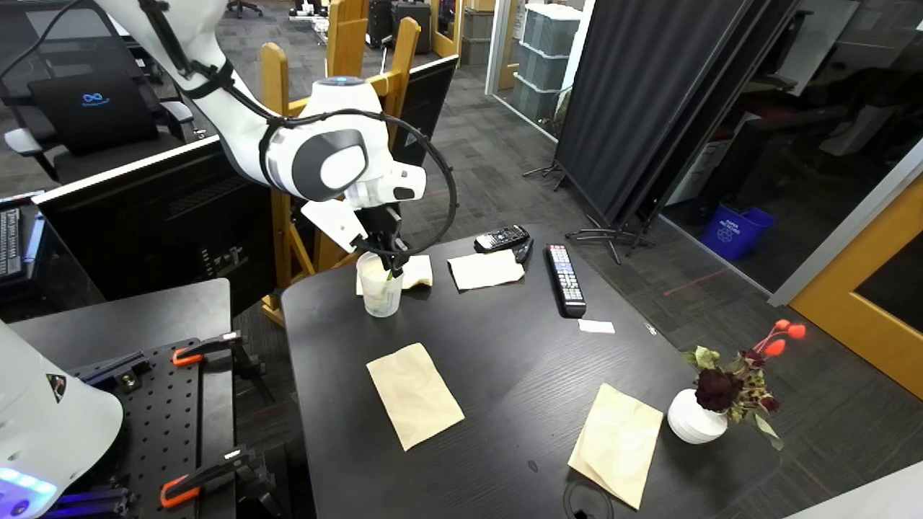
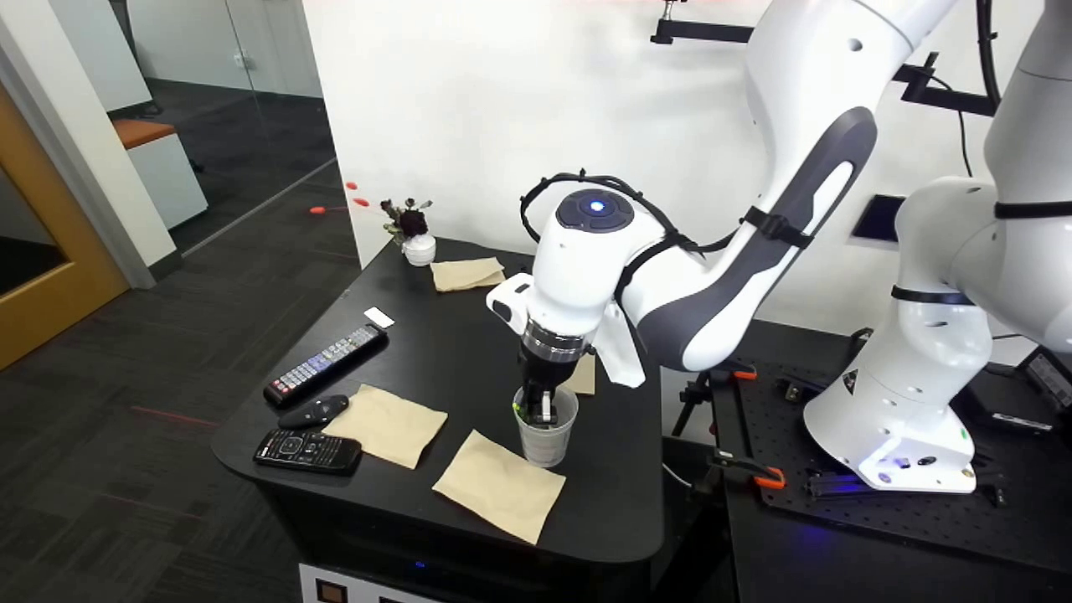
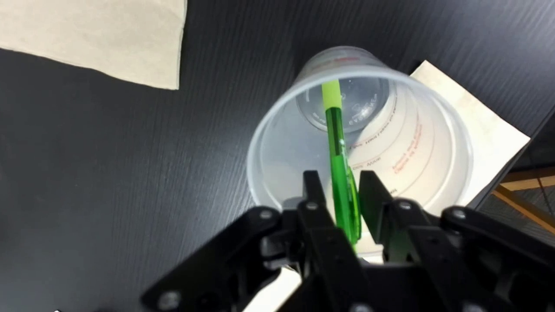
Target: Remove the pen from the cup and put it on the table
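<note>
In the wrist view, a tan paper sheet [image 3: 108, 34] is lying at the far left on the black tabletop [image 3: 117, 143]. Further right, the whitish, see-through cup [image 3: 407, 143] is standing upright, and the claw [image 3: 341, 178] is hanging at its mouth with parted fingers [image 3: 373, 195] straddling the pen [image 3: 340, 184]; a sliver of gap is showing at the pen's left, so the claw is apparently not clenching anything. The pen is leaning aslant inside the cup, its pale end sitting low and its darker end rising between the fingers. It is probably going to be handling as a light, stiff, smooth barrel, liable to be twisting in a loose pinch. A clip-like strip [image 3: 355, 208] is running along its right side, so a square hold on the barrel at the upper end is looking best. The cup, seemingly light, is likely to be tipping if anything is dragging on its rim. Another sheet [image 3: 485, 134] is showing beyond, at the right.
</note>
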### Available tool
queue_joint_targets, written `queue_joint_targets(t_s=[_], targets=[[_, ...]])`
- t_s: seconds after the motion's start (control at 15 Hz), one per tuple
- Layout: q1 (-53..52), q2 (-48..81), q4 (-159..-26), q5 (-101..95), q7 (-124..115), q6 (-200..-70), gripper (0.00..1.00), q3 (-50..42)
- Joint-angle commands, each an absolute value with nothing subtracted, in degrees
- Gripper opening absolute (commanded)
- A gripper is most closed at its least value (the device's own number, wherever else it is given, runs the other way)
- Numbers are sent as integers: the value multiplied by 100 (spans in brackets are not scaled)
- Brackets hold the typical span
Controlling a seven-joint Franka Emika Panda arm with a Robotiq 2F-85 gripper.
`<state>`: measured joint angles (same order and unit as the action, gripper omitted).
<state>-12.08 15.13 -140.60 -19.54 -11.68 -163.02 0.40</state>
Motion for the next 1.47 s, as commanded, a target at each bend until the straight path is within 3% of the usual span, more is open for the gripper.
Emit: queue_joint_targets(t_s=[0.0,1.0,1.4], targets=[[-1400,1566,-14058,-2059,-1392,-16468,0,-141],[-1876,248,-14346,-3462,-2622,-16087,3,-600],[-1730,-454,-14426,-3181,-2471,-15984,3,-565]])
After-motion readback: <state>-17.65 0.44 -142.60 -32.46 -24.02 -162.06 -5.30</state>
